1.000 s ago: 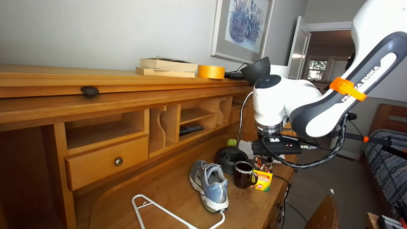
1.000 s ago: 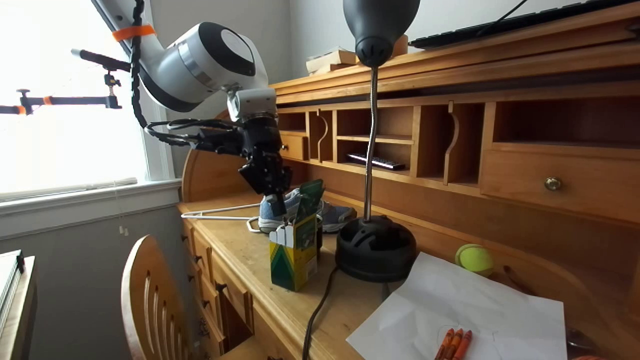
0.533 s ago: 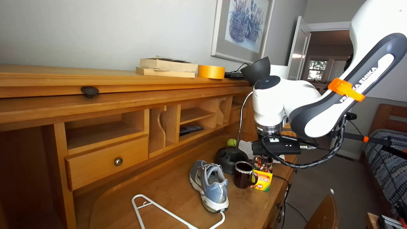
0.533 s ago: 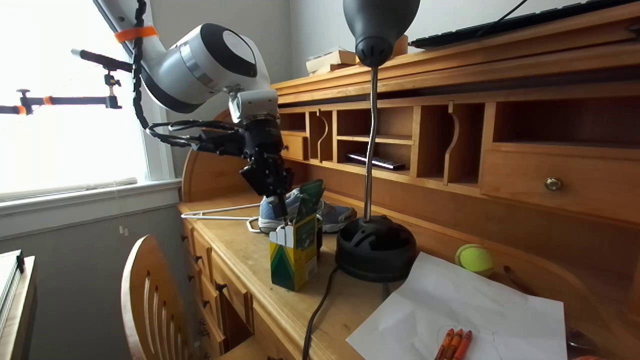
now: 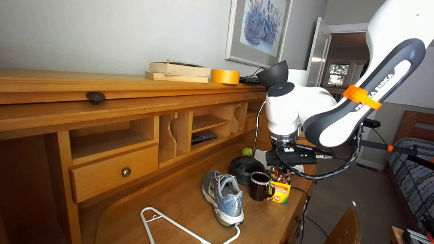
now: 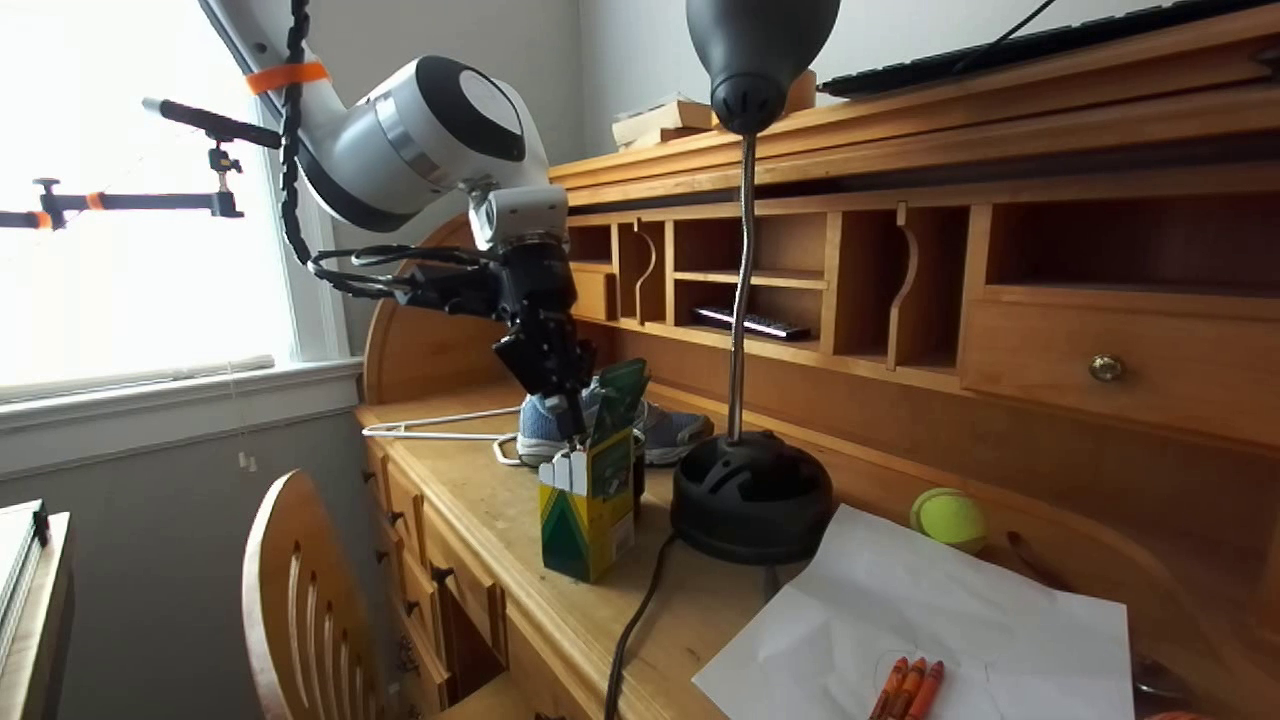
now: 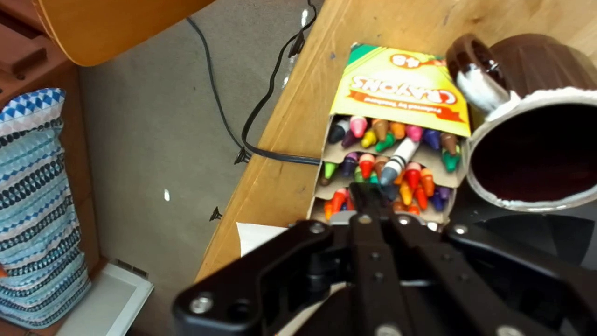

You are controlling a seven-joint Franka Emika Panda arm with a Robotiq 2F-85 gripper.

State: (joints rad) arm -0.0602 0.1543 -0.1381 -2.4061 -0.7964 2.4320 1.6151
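A yellow-and-green crayon box stands upright on the wooden desk with its lid flap raised. In the wrist view the open box holds several crayons in rows. A grey crayon lies slanted on top, across the rows. My gripper has its black fingers together, the tips over the crayons, just beside the grey crayon's tip. No crayon shows clearly between them. In an exterior view the fingertips are at the box's open top. A dark brown mug stands right beside the box.
A black lamp stands near the box. Paper bears 3 orange-red crayons; a tennis ball is beside it. A sneaker and a white hanger lie on the desk. A cord crosses the desk edge.
My arm has shifted slightly to the right and down in an exterior view, bringing the fingertips to the box's opening. The box, mug and other objects have not moved.
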